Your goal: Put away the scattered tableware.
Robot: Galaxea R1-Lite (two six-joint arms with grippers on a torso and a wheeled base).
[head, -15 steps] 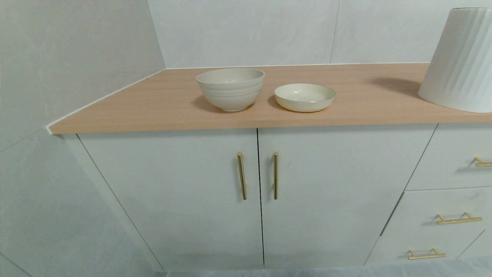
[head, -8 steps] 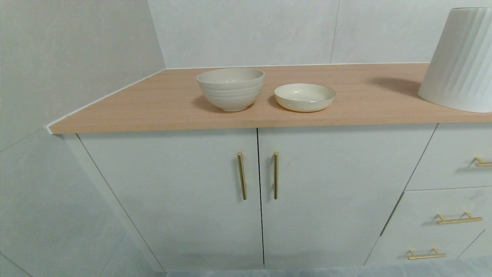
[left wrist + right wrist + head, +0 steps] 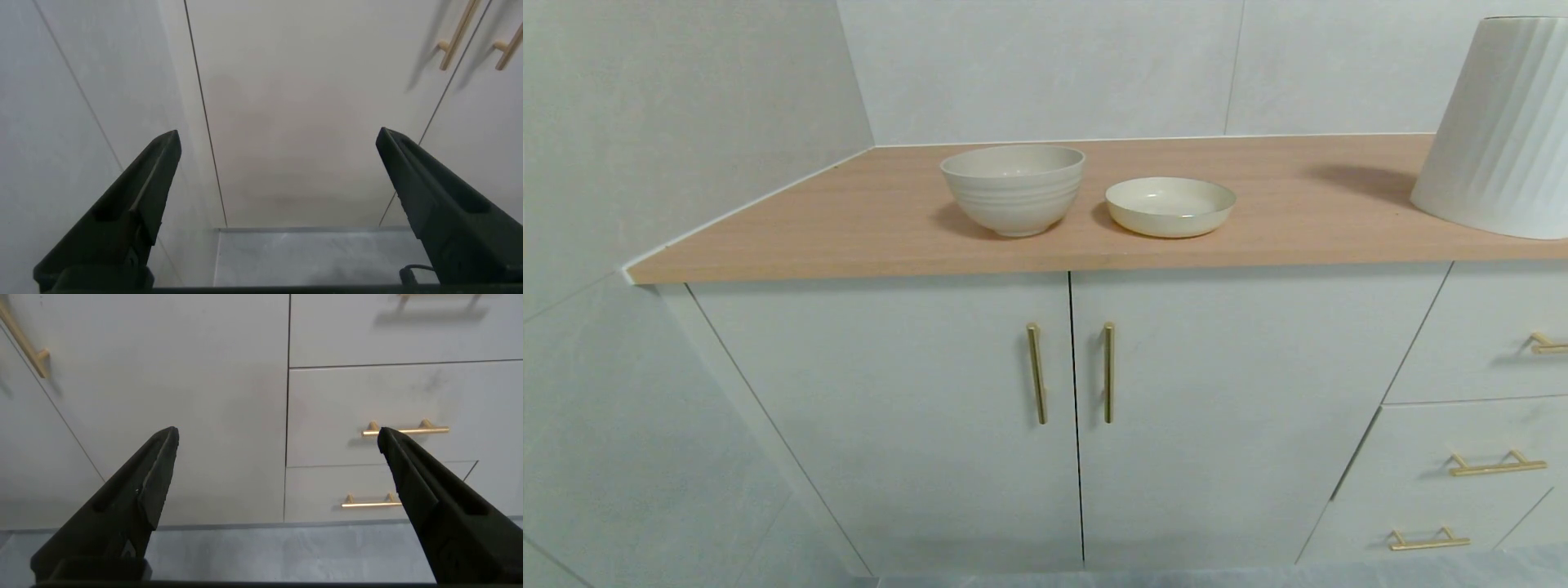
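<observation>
A deep ribbed cream bowl [image 3: 1013, 188] stands on the wooden countertop [image 3: 849, 224], and a shallow cream dish [image 3: 1170, 206] sits just to its right, near the front edge. My left gripper [image 3: 278, 143] hangs low in front of the left cabinet door [image 3: 319, 122], fingers wide open with nothing between them. My right gripper [image 3: 278, 437] is also open and empty, low before the cabinet front near the drawers [image 3: 392, 408].
Below the countertop two closed white doors meet at two vertical gold handles [image 3: 1036, 373] [image 3: 1108, 372]. Drawers with gold pulls [image 3: 1496, 465] are at the right. A tall white ribbed vessel [image 3: 1499, 131] stands at the counter's right end. Tiled walls close off the left and back.
</observation>
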